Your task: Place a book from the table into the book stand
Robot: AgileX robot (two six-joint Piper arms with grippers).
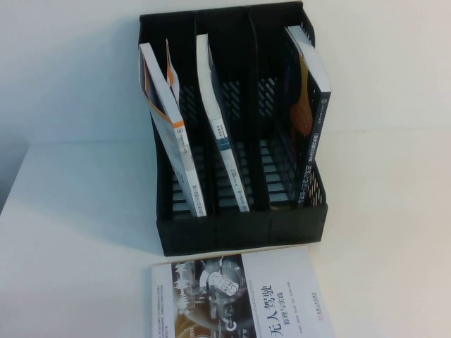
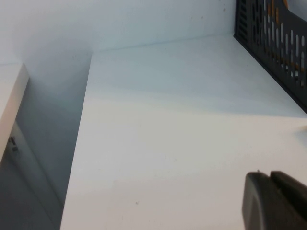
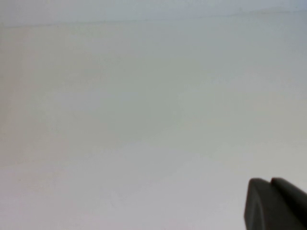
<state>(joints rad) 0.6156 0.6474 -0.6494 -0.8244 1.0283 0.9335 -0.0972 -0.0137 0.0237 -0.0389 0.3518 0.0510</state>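
Saw a black book stand (image 1: 236, 141) on the white surface (image 1: 84, 232), with three upright compartments and slotted walls. Counted three books already inside: an orange-and-white book (image 1: 173, 137) leaning in the stand's left compartment, a white-and-blue book (image 1: 222, 130) tilted in the middle compartment, and a dark book with an orange cover picture (image 1: 310, 113) leaning against the outer wall of the right compartment. Found the task's book, a white and grey book with Chinese title text (image 1: 243, 299), lying flat on the surface just in front of the stand, near its front wall but apart from it, cover up, partly cut off by the near edge of the high view. Saw neither arm in the high view. Caught only a dark tip of the left tool (image 2: 276, 201) in the left wrist view, low over bare surface, with the stand's slotted left wall (image 2: 278, 43) off to one side and well apart from it; looked clenched, the two tips meeting with only a thin seam between, and grasping nothing. Caught a similar dark tip of the right tool (image 3: 276, 203) in the right wrist view, over plain white surface away from the stand, clenched and likewise grasping nothing. Noted a pale wall behind the stand and the surface's far left edge dropping away beside a second white ledge (image 2: 9, 96) in the left wrist view.
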